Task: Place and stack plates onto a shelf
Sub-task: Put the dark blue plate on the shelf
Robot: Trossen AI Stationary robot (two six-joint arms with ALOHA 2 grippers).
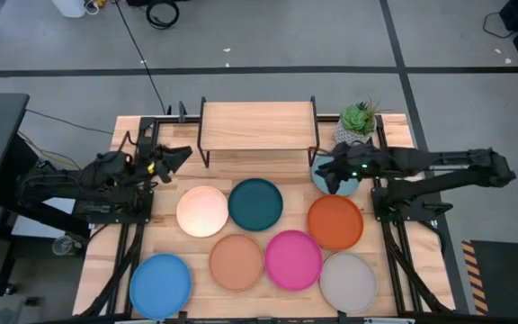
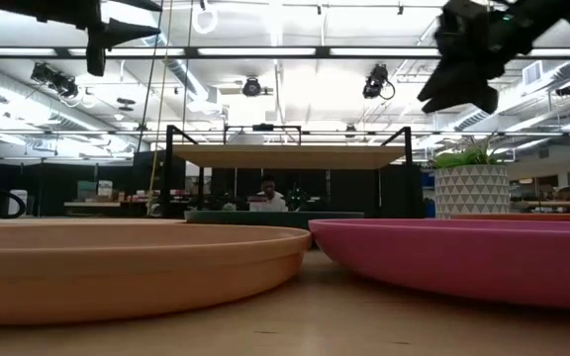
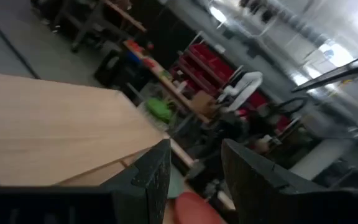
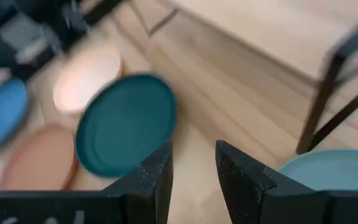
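Partly hidden: pale blue plate (image 1: 342, 183) under right hand (image 1: 328, 173).

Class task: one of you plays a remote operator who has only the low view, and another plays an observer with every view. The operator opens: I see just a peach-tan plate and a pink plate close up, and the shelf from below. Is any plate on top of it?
Observer: No. From above, the small light-wood shelf on thin black metal legs has a bare top.
Operator: Where is the right tool?
Observer: The right tool hangs, fingers open, over a round pale blue plate lying on the table by the shelf's right legs.
Operator: And the left tool?
Observer: The left tool is beside the shelf's left legs, open and holding nothing.
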